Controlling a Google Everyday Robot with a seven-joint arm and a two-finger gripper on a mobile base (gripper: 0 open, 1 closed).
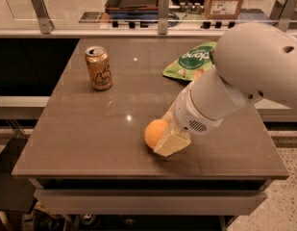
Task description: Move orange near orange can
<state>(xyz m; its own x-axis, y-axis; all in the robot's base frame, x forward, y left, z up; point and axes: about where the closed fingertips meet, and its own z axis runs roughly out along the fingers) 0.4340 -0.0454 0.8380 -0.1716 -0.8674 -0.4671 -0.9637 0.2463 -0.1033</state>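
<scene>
The orange (154, 130) lies on the brown table (90, 129), in the front middle. The orange can (98, 68) stands upright at the back left, well apart from the orange. My gripper (162, 135) reaches down from the big white arm (244, 76) on the right. It is at the orange's right side, low over the table, and its cream tip overlaps the fruit's lower right. The right part of the orange is hidden behind it.
A green snack bag (191, 61) lies at the back right, partly behind the arm. A glass rail with metal posts (162, 8) runs behind the table. The table's front edge (148, 173) is close to the orange.
</scene>
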